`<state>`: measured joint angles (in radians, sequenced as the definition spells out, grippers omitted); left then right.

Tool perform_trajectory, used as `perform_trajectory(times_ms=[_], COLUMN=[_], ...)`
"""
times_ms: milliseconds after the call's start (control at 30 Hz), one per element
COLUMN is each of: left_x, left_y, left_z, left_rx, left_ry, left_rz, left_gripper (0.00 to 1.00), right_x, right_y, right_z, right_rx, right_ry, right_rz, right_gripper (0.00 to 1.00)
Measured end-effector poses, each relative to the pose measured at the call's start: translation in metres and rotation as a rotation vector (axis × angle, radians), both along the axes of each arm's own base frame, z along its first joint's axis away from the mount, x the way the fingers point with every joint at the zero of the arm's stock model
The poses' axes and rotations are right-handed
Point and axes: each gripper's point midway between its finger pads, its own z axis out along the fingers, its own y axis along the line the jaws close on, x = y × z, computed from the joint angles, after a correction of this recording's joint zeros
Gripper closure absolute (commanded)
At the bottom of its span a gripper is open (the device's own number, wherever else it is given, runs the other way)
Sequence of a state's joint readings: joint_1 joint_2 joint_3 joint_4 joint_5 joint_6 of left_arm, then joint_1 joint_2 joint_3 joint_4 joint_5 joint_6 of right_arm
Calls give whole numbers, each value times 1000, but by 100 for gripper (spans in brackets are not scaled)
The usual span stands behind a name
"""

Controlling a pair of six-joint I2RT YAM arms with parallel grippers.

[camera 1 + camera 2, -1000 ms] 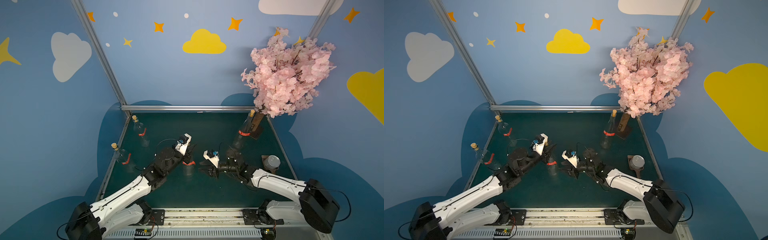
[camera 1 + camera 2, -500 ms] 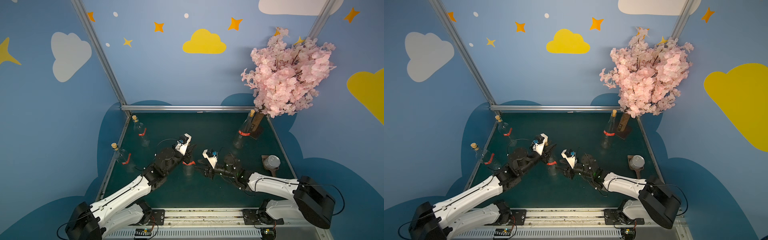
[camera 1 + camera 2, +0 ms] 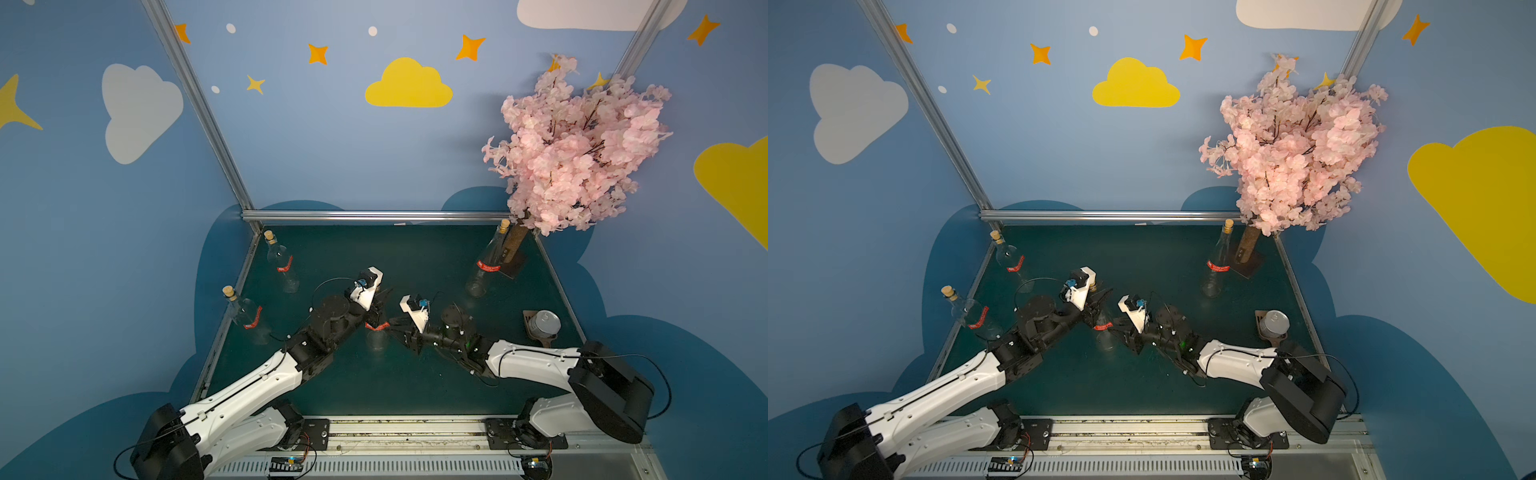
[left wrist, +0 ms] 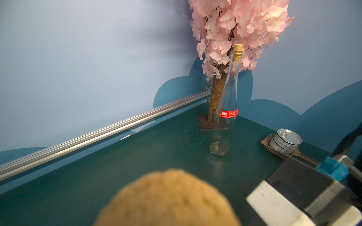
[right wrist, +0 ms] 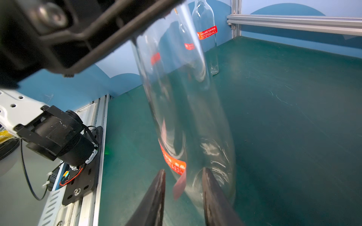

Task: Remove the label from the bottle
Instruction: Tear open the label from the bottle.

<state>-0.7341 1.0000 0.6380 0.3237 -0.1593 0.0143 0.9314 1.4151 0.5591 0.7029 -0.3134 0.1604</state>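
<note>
Right gripper [image 5: 183, 172] stands partly open, its two dark fingers [image 5: 156, 195] apart and clamped on nothing. A loose flap [image 5: 179, 187] of the red paper label [image 5: 173, 162] hangs in the gap between them. Whether the flap brushes either finger is hard to tell through the blurred glass. Directly ahead of the tips rises the clear glass bottle [image 5: 186, 97], leaning a little, with its lower body close against one finger and its base near the dark green table top [image 5: 293, 117]. Above the tool, the left gripper [image 3: 377, 307] is closed round the bottle's neck and steadies it.

Apart from the flap, the label is wrapped round the glass just beyond the fingertips, so the peel looks barely begun. The step in hand appears to be catching that lifted end. The next move probably calls for closing squarely on the flap alone, not the glass, then drawing it back and round the bottle while the neck is held firm. A thin flap could slip out or tear.
</note>
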Motion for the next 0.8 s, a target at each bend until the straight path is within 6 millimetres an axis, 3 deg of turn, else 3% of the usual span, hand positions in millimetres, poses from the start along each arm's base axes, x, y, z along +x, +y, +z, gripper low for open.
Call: perform_trajectory(times_ms=[400,800], left_x=[0,0], left_y=[0,1], left_z=[0,0], left_rx=[0,0], left_ry=[0,-1], left_rz=[0,5], left_gripper=[97,97], right_x=[0,-1], right_y=[1,2], right_z=[0,-4], right_rx=[0,-6], right_ry=[-7,0], right_rz=[5,11], right_gripper=[88,100])
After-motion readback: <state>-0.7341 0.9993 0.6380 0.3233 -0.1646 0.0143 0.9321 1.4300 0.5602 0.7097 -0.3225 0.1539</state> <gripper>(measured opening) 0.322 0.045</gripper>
